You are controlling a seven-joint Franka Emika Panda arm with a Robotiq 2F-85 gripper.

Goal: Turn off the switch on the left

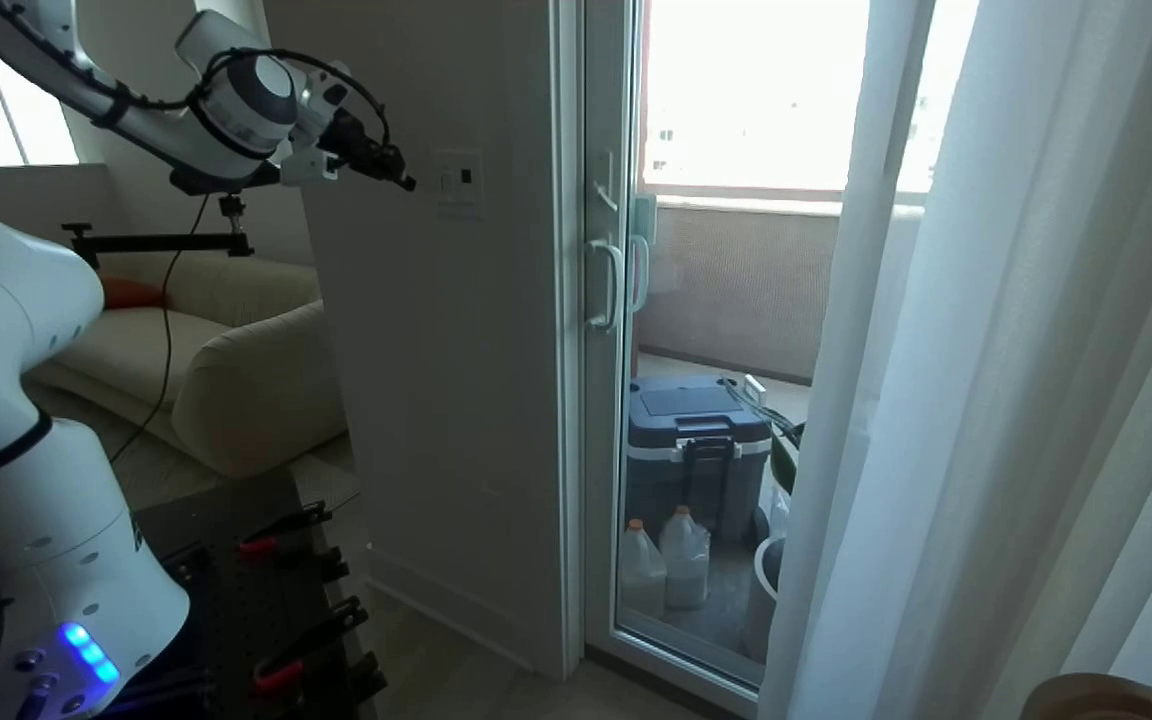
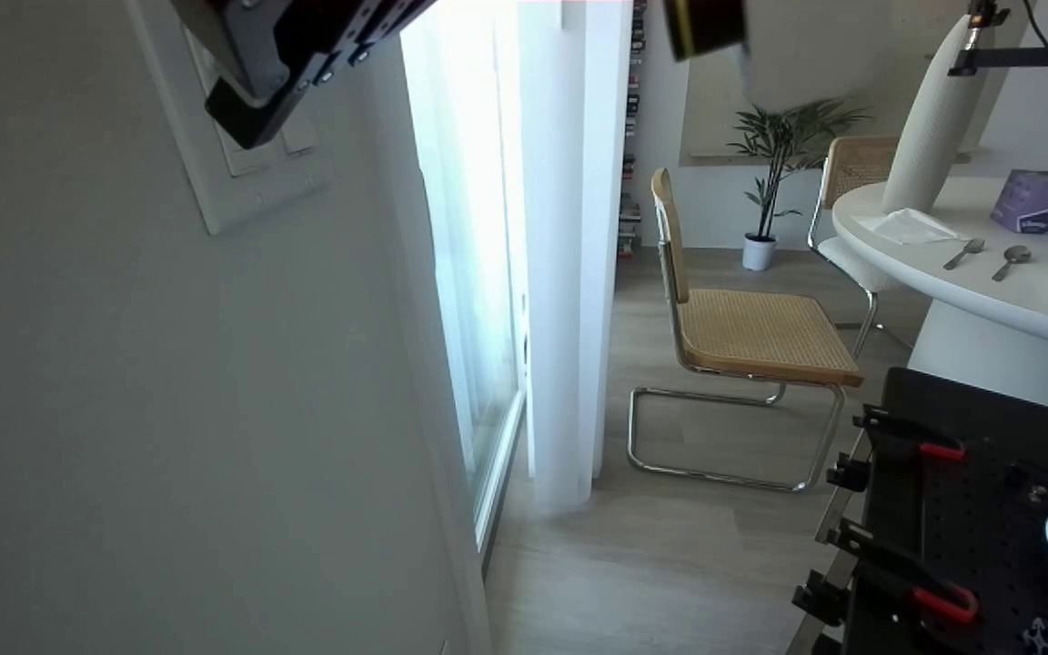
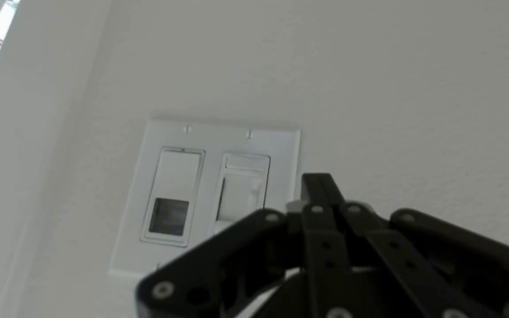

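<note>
A white wall plate point(image 1: 458, 212) holds two switches side by side. The wrist view stands upside down relative to the exterior views. The left switch point(image 1: 446, 183) is all white; in the wrist view it is the right-hand one point(image 3: 241, 194), its lower end hidden by the gripper. The right switch point(image 1: 466, 190) has a dark square part point(image 3: 169, 216). My gripper point(image 1: 406, 182) is shut and empty; in the wrist view its fingertips point(image 3: 317, 179) appear just beside the plate, on the all-white switch's side. In an exterior view the fingertip point(image 2: 246, 114) overlaps the near switch; contact cannot be told.
A glass door point(image 1: 601, 400) with a white handle point(image 1: 611, 285) stands right of the wall, then a sheer curtain point(image 1: 986, 400). A sofa point(image 1: 266, 380) is behind the arm. A chair point(image 2: 760, 337) and a round table point(image 2: 988, 282) stand further off.
</note>
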